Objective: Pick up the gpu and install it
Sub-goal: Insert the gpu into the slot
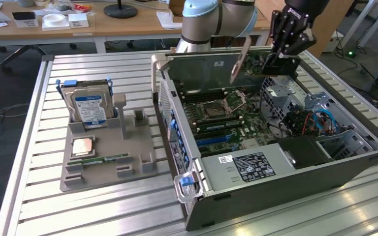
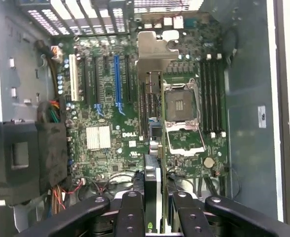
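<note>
My gripper [image 1: 278, 60] hangs over the back of the open computer case [image 1: 346, 162], shut on the gpu [image 1: 257, 65]. The gpu is a thin dark card with a silvery bracket [image 1: 240, 61] on the end toward the exterior view's left. It is held in the air above the motherboard [image 1: 222, 115], apart from it. In the wrist view the gpu [image 2: 155, 163] shows edge-on between the black fingers [image 2: 130, 215], its bracket [image 2: 157, 49] pointing at the case's rear slots. It hangs between the blue slot [image 2: 118, 84] and the open CPU socket [image 2: 182, 106].
On the slatted table, a grey fixture [image 1: 126, 164] at the exterior view's left holds a hard drive [image 1: 89, 109], a chip [image 1: 84, 146] and a RAM stick [image 1: 100, 161]. Inside the case lie a power supply [image 1: 255, 167] and cable bundles [image 1: 307, 123]. Desks stand behind.
</note>
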{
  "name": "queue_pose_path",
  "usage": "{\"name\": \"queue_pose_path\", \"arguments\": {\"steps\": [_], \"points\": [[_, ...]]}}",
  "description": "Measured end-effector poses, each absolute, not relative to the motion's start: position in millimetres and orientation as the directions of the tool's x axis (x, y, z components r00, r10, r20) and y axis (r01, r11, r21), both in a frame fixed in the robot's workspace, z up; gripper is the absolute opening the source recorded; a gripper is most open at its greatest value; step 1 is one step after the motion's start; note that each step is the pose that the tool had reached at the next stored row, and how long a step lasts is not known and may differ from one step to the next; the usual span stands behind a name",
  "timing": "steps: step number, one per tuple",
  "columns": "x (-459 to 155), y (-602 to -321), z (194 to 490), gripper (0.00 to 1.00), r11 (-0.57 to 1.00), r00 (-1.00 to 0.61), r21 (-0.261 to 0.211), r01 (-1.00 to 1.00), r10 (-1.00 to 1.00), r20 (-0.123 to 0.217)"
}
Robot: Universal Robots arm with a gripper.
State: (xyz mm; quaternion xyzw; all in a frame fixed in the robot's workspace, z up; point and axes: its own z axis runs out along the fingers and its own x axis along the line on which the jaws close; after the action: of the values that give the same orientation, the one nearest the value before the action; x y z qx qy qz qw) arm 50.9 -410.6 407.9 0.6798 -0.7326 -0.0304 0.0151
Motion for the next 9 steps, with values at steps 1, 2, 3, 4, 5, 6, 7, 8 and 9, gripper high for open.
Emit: {"name": "queue_pose_path", "arguments": {"steps": [1,2,3,4,5,6,7,8,9], "points": [[50.8,-410.7,407.9,0.26,0.062,-0.063,0.065,-0.996,-0.998,-0.019],[50.9,-410.7,407.9,0.26,0.05,-0.051,0.065,-0.997,-0.999,-0.019],[50.9,-410.6,407.9,0.26,0.038,-0.039,0.065,-0.997,-0.999,-0.019],[50.9,-410.7,407.9,0.26,0.026,-0.028,0.065,-0.998,-0.999,-0.019],[50.9,-410.6,407.9,0.26,0.015,-0.016,0.065,-0.998,-1.0,-0.019],[50.8,-410.6,407.9,0.26,0.003,-0.005,0.065,-0.998,-1.0,-0.019],[50.8,-410.6,407.9,0.26,-0.008,0.007,0.065,-0.998,-1.0,-0.019],[50.9,-410.6,407.9,0.26,-0.02,0.018,0.065,-0.998,-1.0,-0.019],[50.8,-410.6,407.8,0.26,-0.03,0.029,0.065,-0.997,-0.999,-0.019]]}}
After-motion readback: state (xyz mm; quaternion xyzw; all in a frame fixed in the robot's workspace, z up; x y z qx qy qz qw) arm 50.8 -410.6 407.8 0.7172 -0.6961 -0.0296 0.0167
